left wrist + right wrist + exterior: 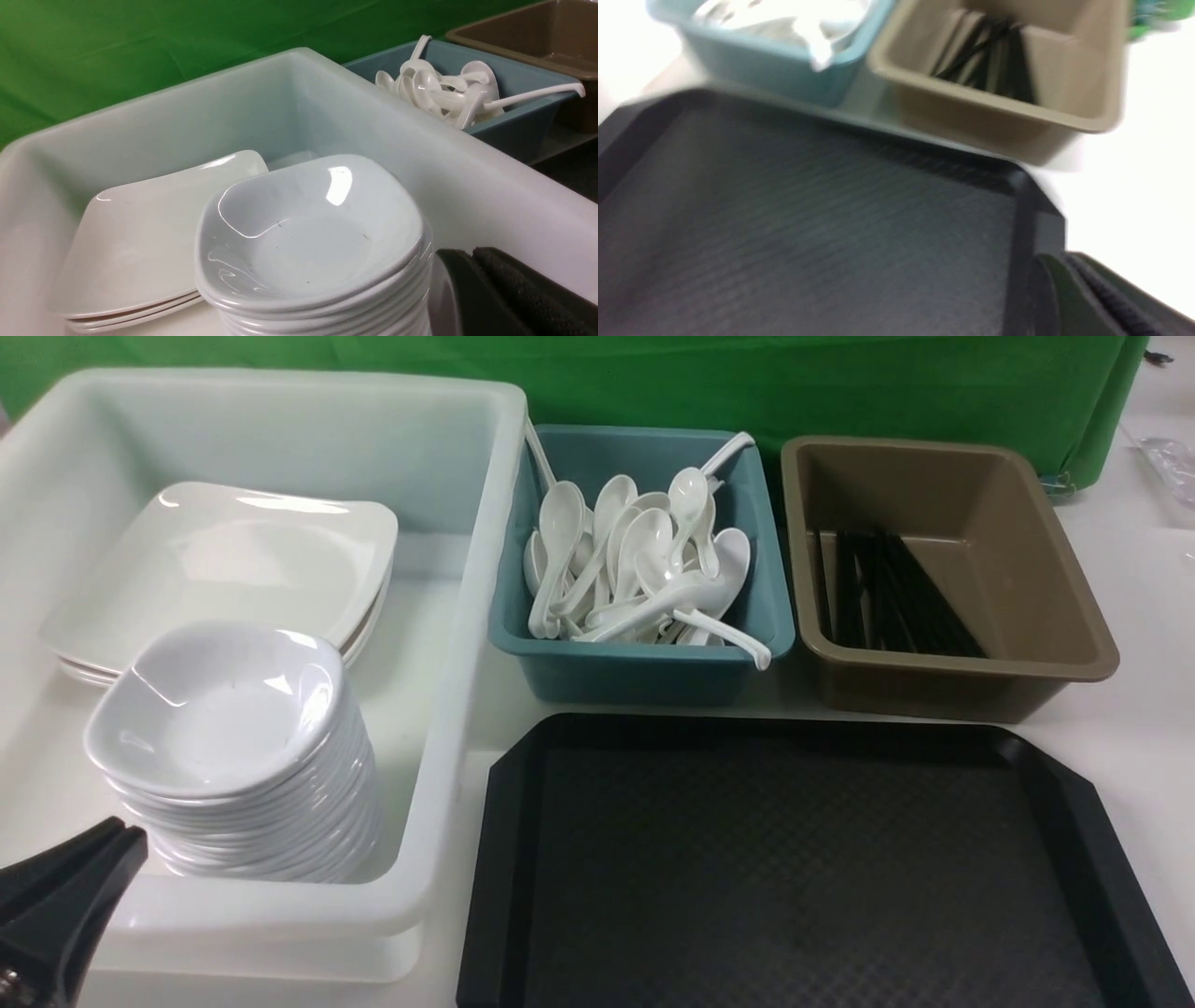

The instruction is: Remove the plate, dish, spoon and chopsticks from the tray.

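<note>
The black tray [794, 859] lies at the front right, and nothing rests on its textured floor [808, 224]. A plate [233, 569] tops a short stack in the white tub. Beside that stack, a dish [219, 705] tops a tall pile [308, 233]. Several white spoons [644, 569] fill the teal bin. Black chopsticks [887, 593] lie in the brown bin. My left gripper [126, 835] is shut and holds nothing, next to the dish pile at the tub's near wall [469, 254]. My right gripper [1064, 259] is shut and holds nothing, short of the tray's far right corner. The front view does not show it.
The white tub [467, 616] fills the left side. The teal bin [644, 663] and the brown bin [1027, 616] stand side by side behind the tray. A green cloth [747, 383] hangs at the back. White tabletop [1148, 728] runs along the right.
</note>
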